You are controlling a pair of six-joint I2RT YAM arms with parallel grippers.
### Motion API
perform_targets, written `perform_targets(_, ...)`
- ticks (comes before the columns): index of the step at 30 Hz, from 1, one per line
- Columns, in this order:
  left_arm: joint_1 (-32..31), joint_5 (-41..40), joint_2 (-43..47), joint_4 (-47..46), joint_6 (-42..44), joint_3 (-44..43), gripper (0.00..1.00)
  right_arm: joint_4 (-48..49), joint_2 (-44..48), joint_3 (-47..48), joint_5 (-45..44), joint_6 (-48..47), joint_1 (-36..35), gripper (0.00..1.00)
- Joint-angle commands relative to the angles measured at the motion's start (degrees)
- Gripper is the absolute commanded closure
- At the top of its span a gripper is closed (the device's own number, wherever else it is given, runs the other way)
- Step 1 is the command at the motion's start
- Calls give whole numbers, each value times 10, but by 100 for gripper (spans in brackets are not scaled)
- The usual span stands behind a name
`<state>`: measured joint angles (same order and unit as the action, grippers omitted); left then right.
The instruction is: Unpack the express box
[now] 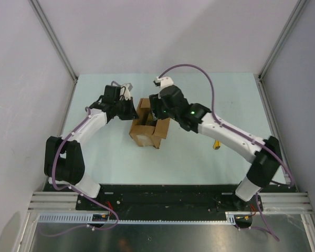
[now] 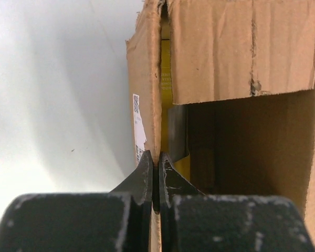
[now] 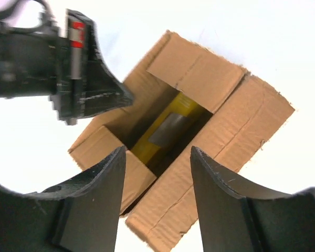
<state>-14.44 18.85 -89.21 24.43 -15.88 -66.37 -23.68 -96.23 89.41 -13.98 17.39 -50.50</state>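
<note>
The express box [image 1: 146,126] is a brown carton in the middle of the table, its top flaps open. My left gripper [image 2: 156,160] is shut on the box's left wall [image 2: 147,79]; in the top view it [image 1: 130,109] sits at the box's far left edge. My right gripper [image 3: 157,155] is open and empty, hovering above the open box [image 3: 241,126]; in the top view it [image 1: 158,111] is over the box's far right side. A slim yellow package [image 3: 160,131] lies inside the box, and it also shows in the left wrist view [image 2: 167,79].
A small yellow-and-black utility knife [image 1: 216,144] lies on the table right of the box, partly under my right arm. Grey walls and metal frame posts [image 1: 52,37] enclose the table on three sides.
</note>
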Motion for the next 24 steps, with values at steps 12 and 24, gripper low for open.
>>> perform_targets(12,-95,-53,17,-6,74,-24,100,42,-4,-66,95,-76,-2,70)
perform_targets(24,-123,-108,25,-2,97,-3,100,123,-23,-136,-10,-60,22,66)
